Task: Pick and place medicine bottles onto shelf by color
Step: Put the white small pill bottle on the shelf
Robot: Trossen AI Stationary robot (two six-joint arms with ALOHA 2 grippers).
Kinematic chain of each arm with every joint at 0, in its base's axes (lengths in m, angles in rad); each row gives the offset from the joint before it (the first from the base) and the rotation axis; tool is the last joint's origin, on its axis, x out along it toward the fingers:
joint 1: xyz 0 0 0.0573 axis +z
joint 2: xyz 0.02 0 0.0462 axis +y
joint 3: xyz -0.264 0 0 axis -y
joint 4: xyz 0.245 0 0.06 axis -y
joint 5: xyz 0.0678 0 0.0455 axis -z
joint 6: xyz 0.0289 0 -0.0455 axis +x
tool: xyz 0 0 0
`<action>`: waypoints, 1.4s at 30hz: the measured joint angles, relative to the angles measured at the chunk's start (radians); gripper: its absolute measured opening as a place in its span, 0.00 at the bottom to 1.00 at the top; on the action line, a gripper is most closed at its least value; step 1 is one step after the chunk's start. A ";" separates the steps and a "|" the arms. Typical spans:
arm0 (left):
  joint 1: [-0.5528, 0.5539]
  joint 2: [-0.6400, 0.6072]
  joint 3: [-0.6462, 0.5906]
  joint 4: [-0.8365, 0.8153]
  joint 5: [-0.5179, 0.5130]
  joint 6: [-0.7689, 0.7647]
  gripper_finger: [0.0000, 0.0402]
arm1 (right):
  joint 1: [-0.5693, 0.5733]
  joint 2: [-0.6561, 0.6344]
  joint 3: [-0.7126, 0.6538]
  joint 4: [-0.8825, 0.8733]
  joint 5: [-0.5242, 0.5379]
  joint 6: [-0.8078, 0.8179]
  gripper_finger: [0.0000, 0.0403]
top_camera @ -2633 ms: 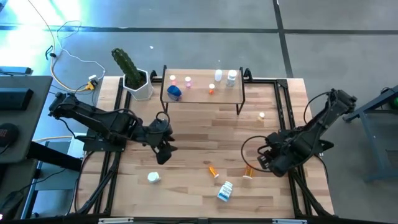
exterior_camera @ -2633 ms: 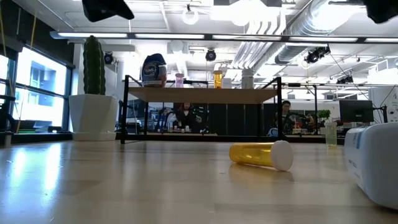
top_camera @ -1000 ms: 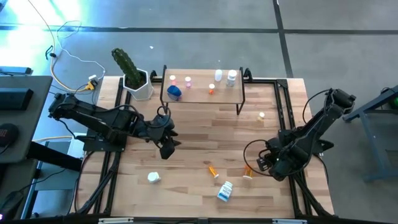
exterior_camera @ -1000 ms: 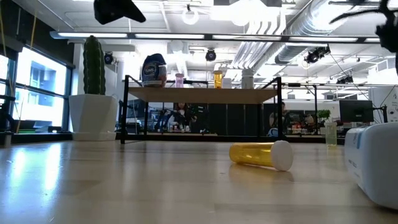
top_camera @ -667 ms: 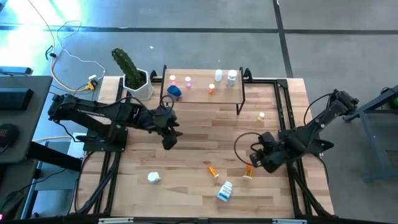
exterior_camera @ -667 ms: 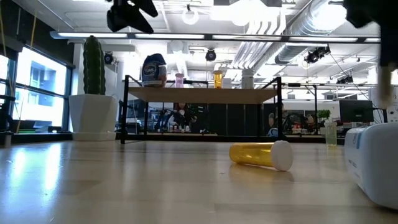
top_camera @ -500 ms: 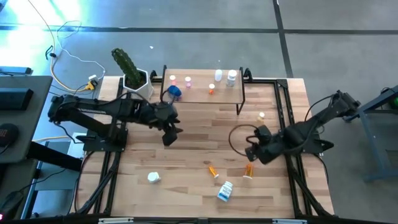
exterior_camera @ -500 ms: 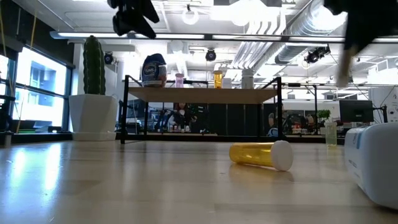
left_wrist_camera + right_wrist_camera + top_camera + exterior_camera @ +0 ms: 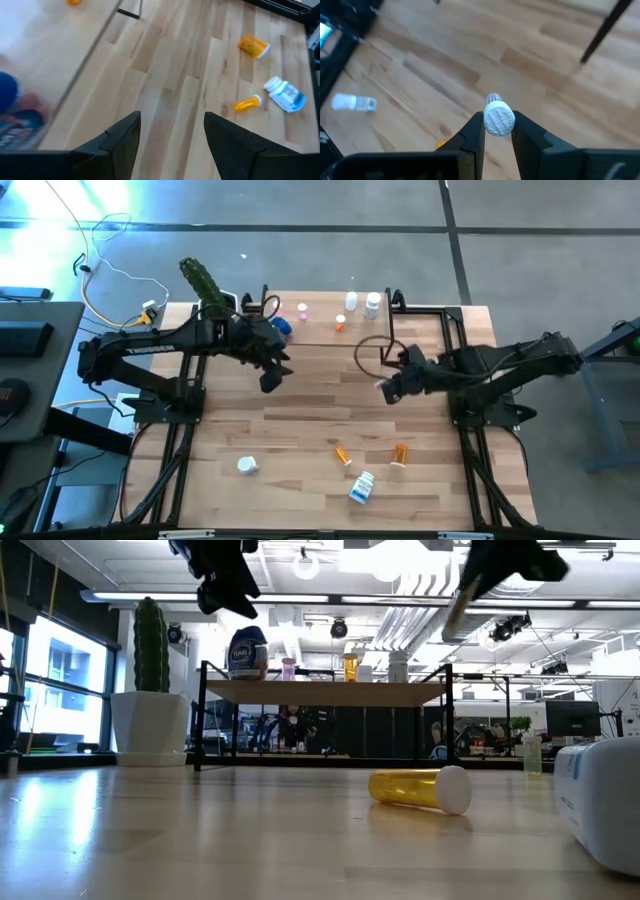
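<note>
The shelf (image 9: 330, 330) stands at the table's far side and bears a blue bottle (image 9: 283, 328), two pinkish vials (image 9: 302, 310), an orange one (image 9: 340, 325) and two white ones (image 9: 372, 304). My left gripper (image 9: 270, 377) is open and empty, just near of the shelf's left end. My right gripper (image 9: 385, 390) is shut on a white-capped vial (image 9: 499, 120), near of the shelf's right end. Two orange vials (image 9: 343, 453), (image 9: 400, 452), a white and blue bottle (image 9: 362, 487) and a white bottle (image 9: 246, 465) lie on the table's near part. My right gripper pinches the vial's white ribbed cap end (image 9: 492, 131) between its two fingers (image 9: 475, 127). The cap hides the vial's body in the wrist view. The vial is lifted clear of the table; in the low view a pale blurred shape (image 9: 455, 612) slants down below the gripper.
A white pot with a green cactus (image 9: 222, 315) stands left of the shelf. Black rails (image 9: 462, 360) run along the table's left and right sides. In the low view an orange vial (image 9: 420, 788) lies on its side and the white bottle (image 9: 600, 805) is close at right.
My right gripper has gone toward the table's left and far edges, from beside the near-right orange vial toward the shelf's right end, carrying the white-capped vial clear of the table. My left gripper has gone toward the far edge, close to the shelf's left end.
</note>
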State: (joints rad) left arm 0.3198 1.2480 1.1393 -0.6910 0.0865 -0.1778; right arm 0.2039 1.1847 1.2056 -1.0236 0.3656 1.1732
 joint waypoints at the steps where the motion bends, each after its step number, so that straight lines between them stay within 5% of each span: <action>1: 0.010 0.000 0.000 0.000 0.004 0.008 0.52 | -0.017 0.000 0.010 0.008 0.000 -0.021 0.17; 22: 0.114 -0.001 0.000 -0.009 0.069 0.175 0.52 | -0.348 0.201 0.321 -0.113 -0.050 -0.398 0.17; 35: 0.113 0.001 0.000 -0.127 0.113 0.256 0.52 | -0.502 0.244 0.351 -0.117 -0.088 -0.543 0.17; 42: 0.121 0.060 0.002 -0.059 0.018 0.262 0.52 | -0.557 0.244 0.351 -0.117 -0.097 -0.632 0.17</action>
State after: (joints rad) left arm 0.4405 1.3078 1.1411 -0.7500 0.1044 0.0843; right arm -0.3531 1.4288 1.5566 -1.1404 0.2690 0.5410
